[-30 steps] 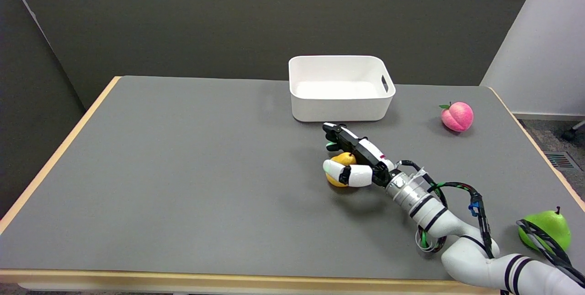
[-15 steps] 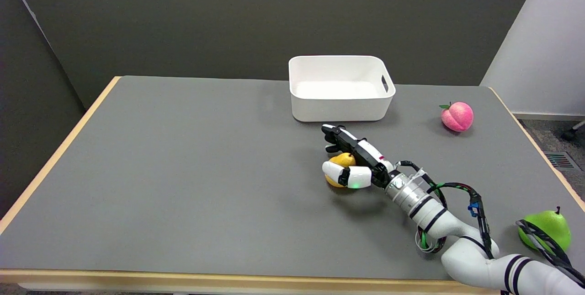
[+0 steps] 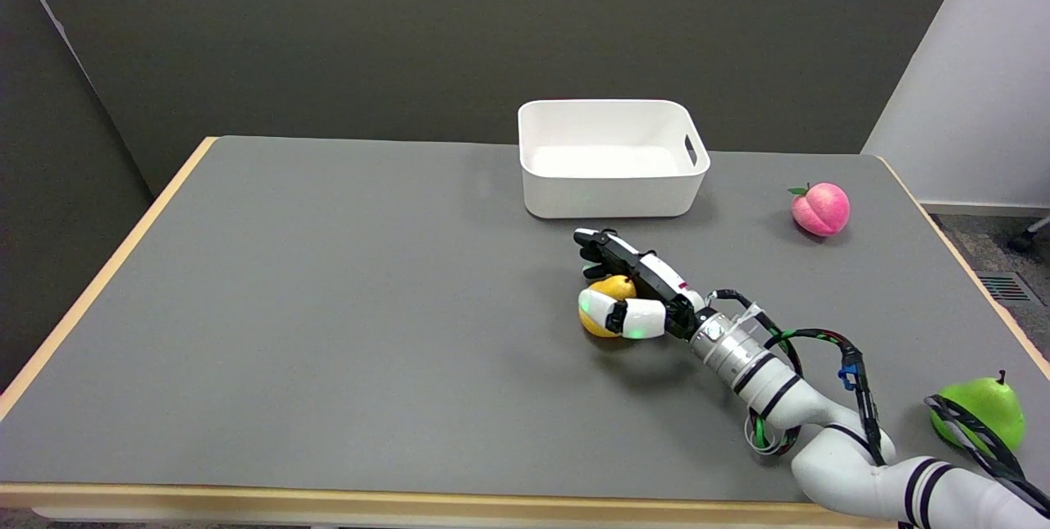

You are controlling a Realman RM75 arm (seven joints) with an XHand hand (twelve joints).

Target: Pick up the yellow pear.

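The yellow pear (image 3: 604, 309) lies on the grey table (image 3: 328, 307), in front of the white bin. My right hand (image 3: 632, 291) reaches in from the lower right and is still mostly open around the pear. The thumb (image 3: 619, 317) lies across the pear's near side, and the fingers (image 3: 599, 254) curl over its far side. The pear is between them, not yet gripped, and looks to rest on the table top. The hand hides part of the pear.
A white bin (image 3: 611, 160) stands just behind the hand. A pink peach (image 3: 820, 208) lies at the right, and a green pear (image 3: 984, 410) sits near the right front edge beside my forearm cables.
My right hand has crept a little to the left and closed slightly around the yellow pear. The pear has shifted slightly left with it.
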